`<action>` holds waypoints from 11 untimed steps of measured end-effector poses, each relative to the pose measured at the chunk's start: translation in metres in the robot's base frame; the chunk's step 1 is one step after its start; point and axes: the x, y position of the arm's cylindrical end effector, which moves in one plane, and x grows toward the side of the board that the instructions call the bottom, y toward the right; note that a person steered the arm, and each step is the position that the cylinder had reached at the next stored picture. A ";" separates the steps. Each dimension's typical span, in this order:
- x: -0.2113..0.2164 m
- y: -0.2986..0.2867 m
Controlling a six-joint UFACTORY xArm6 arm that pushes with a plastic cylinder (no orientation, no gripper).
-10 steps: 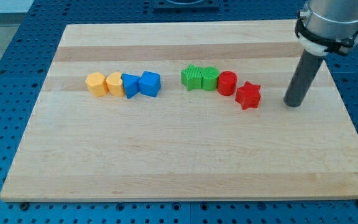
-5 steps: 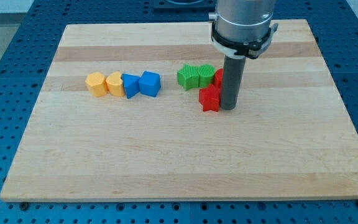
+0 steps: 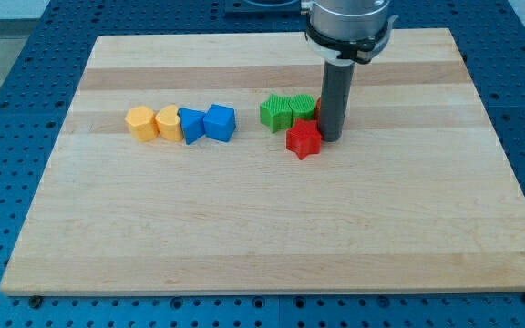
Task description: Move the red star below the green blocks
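The red star (image 3: 303, 140) lies on the wooden board (image 3: 272, 228), just below the right green block (image 3: 303, 107) and touching it. The green star (image 3: 276, 112) sits to its upper left, against the other green block. My tip (image 3: 330, 138) stands right against the red star's right side. The rod hides most of the red round block behind it; only a sliver of red (image 3: 318, 107) shows at the rod's left edge.
At the view's left a row of blocks touches end to end: an orange hexagon (image 3: 139, 122), an orange heart-like block (image 3: 167, 121), a blue triangle-like block (image 3: 190, 125) and a blue cube (image 3: 219, 122).
My tip swept in from the view's right and pushed the red star left, to below the green blocks. In the last half second the tip rose slightly toward the view's top.
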 end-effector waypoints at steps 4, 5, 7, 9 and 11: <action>0.044 -0.012; 0.041 -0.016; 0.015 -0.016; 0.031 -0.015; 0.053 -0.033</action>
